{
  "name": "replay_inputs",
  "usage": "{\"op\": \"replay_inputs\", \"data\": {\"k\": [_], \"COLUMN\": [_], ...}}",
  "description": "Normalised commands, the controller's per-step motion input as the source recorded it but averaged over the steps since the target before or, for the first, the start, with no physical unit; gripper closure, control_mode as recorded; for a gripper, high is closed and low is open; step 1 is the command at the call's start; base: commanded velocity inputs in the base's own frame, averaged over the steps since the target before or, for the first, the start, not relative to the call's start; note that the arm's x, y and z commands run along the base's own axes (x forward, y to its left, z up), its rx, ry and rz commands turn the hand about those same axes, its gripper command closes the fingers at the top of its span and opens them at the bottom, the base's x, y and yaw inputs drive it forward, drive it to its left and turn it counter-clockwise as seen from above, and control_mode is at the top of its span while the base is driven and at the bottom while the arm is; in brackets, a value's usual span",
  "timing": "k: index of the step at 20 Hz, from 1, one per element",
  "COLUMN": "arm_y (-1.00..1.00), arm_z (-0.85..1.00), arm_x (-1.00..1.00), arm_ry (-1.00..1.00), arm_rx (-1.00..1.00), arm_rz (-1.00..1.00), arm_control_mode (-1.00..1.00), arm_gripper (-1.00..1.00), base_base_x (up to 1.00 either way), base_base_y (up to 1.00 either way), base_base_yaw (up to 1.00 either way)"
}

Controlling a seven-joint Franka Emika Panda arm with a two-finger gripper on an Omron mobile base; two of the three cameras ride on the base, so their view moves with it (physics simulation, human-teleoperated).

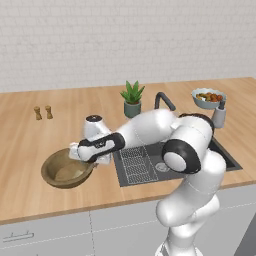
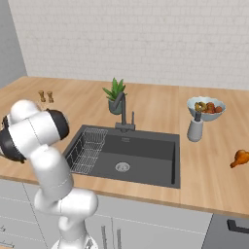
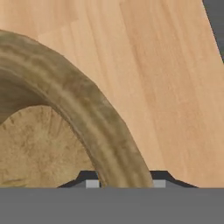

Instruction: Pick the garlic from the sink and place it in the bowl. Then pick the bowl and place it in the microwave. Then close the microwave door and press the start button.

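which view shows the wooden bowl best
The left base view: the whole wooden bowl sits on the counter left of the sink, with the gripper at its right rim. The hand view gives a close-up of its thick rim.

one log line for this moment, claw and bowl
stage: grasping bowl | claw: shut on bowl rim | bowl: on counter left of sink

The bowl (image 1: 65, 170), wide, round and brown with a thick rim and a paler inside, is sitting upright on the wooden worktop (image 1: 30, 145) just left of the sink (image 2: 131, 153). The sink, a dark grey basin, is lying sunk into the worktop, a wire rack (image 2: 87, 148) at its left end.
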Motion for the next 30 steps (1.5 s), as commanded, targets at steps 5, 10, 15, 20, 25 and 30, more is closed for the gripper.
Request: {"op": "replay_inputs", "data": {"k": [5,10,15,20,25,30], "arm_y": [-0.47,-0.73,-0.81,-0.79,-0.74,-0.57], "arm_z": [0.91,1.0,0.99,0.91,0.56,0.3], "arm_x": [-0.49,-0.49,-0.4,-0.48,-0.66,-0.46], "arm_ry": [-0.26,-0.21,-0.06,0.0,0.0,0.01], "arm_rx": [0.0,0.05,0.11,0.15,0.19,0.12], "arm_rz": [-0.11,-0.19,-0.22,-0.21,-0.19,-0.12], "arm_control_mode": [-1.0,-1.0,-1.0,-1.0,-1.0,-1.0], "arm_gripper": [1.0,1.0,1.0,1.0,1.0,1.0], "base_base_x": [0.0,0.0,0.0,0.0,0.0,0.0], "base_base_y": [0.0,0.0,0.0,0.0,0.0,0.0], "base_base_yaw": [0.0,0.0,0.0,0.0,0.0,0.0]}}
